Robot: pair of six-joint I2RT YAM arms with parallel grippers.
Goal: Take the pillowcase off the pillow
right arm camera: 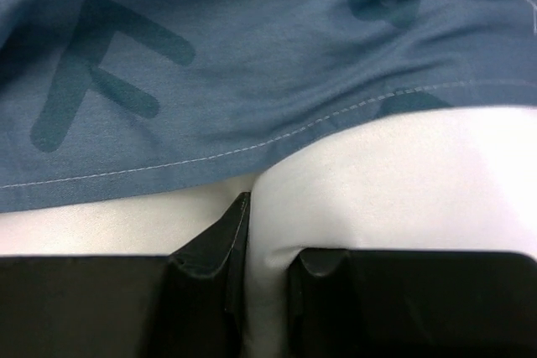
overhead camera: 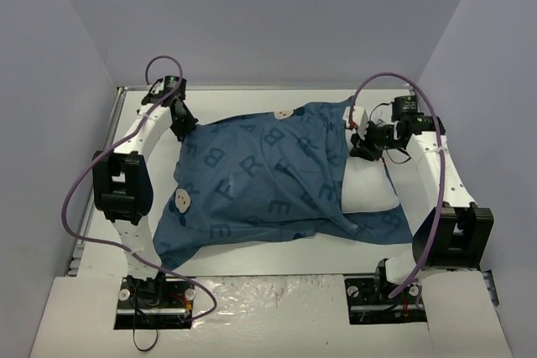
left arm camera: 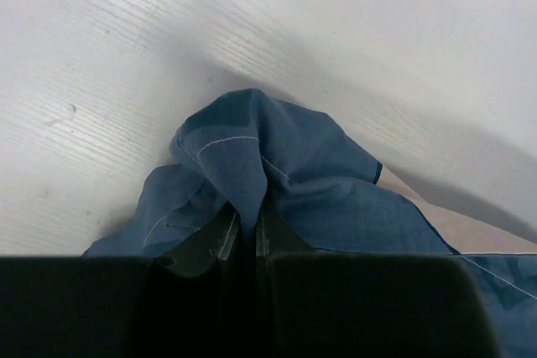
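The dark-blue pillowcase (overhead camera: pixel 268 178) with letters and mouse faces lies across the table and covers most of the white pillow (overhead camera: pixel 369 186), whose right end shows bare. My left gripper (overhead camera: pixel 183 126) is at the far left corner, shut on a bunched corner of the pillowcase (left arm camera: pixel 252 157). My right gripper (overhead camera: pixel 367 147) is at the far right, shut on a pinch of the white pillow (right arm camera: pixel 369 182), just below the pillowcase hem (right arm camera: pixel 252 81).
White table (overhead camera: pixel 252 257) with low walls on the left, back and right. A flap of the pillowcase (overhead camera: pixel 390 224) lies under the pillow's near right end. Purple cables loop over both arms.
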